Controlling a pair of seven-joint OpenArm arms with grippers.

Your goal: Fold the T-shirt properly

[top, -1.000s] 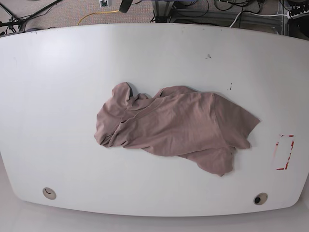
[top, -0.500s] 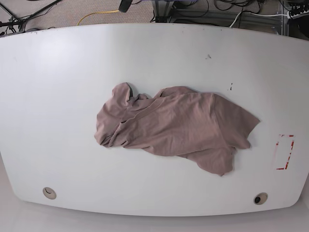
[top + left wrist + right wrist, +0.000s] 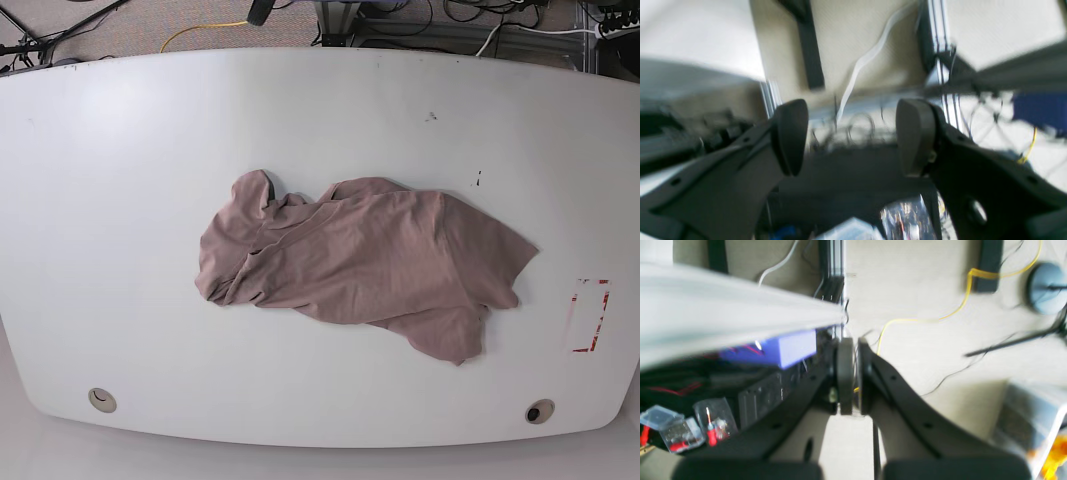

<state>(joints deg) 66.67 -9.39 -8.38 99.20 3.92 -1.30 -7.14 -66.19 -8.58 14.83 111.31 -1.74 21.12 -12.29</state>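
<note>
The left gripper (image 3: pixel 853 136) stands part open and empty; the right gripper (image 3: pixel 853 376) is closed on nothing. The mauve thin-cloth T-shirt (image 3: pixel 365 262) lies crumpled at frame centre on the white table (image 3: pixel 120 200). Expect light, limp fabric; pinch at its outer edges.

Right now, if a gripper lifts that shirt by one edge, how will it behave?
The shirt lies crumpled in soft folds, so it will probably hang limp and unfurl. The cloth looks thin, so likely light. On the smooth table, the rest may drag along.

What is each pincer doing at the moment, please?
Left pincer: open, holding nothing.
Right pincer: closed, holding nothing.
</note>
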